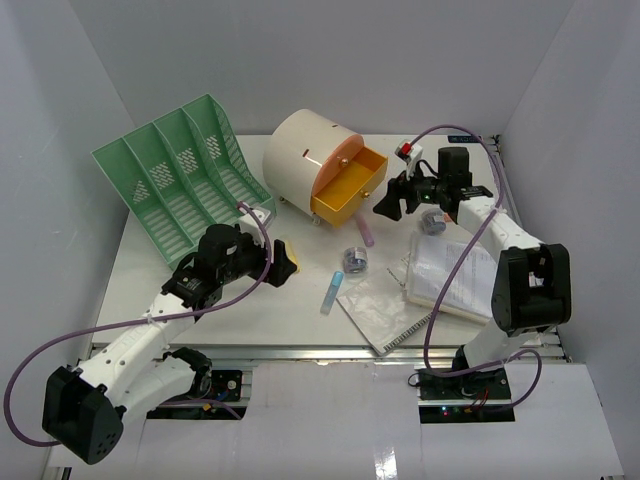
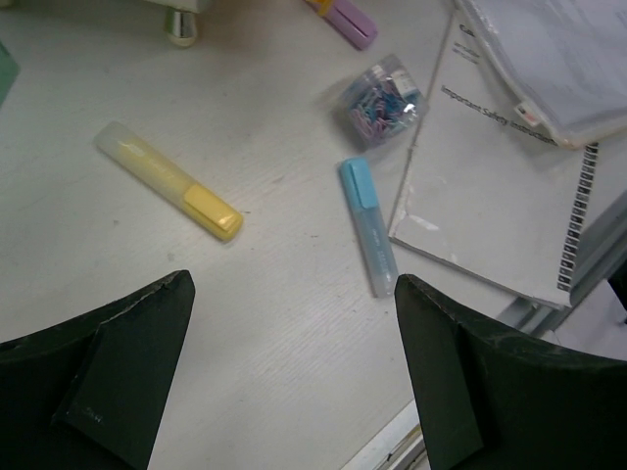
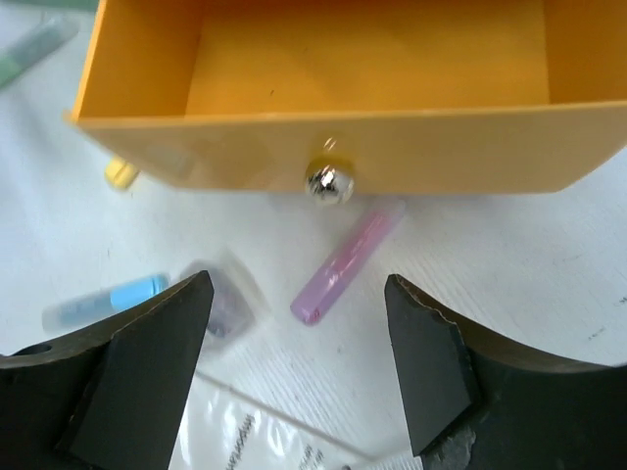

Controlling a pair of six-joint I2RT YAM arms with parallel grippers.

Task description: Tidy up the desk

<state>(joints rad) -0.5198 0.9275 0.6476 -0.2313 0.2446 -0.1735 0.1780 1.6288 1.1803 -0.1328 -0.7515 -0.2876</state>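
The white desk [image 1: 250, 310] holds scattered stationery. My left gripper [image 1: 282, 262] is open and empty, hovering over bare desk [image 2: 294, 294]; a yellow highlighter [image 2: 171, 181] and a blue highlighter [image 2: 368, 225] lie just beyond its fingers. A clear box of coloured clips [image 2: 380, 100] sits next to a spiral booklet [image 2: 490, 196]. My right gripper [image 1: 392, 200] is open and empty [image 3: 299, 286], above a pink highlighter [image 3: 348, 264] lying in front of the open orange drawer [image 3: 313, 147].
A green slotted file rack [image 1: 180, 175] stands at the back left. The cream drum drawer unit [image 1: 305, 160] stands at the back centre. Papers in a plastic sleeve [image 1: 455, 275] lie on the right. A small round container [image 1: 430, 222] sits by my right arm.
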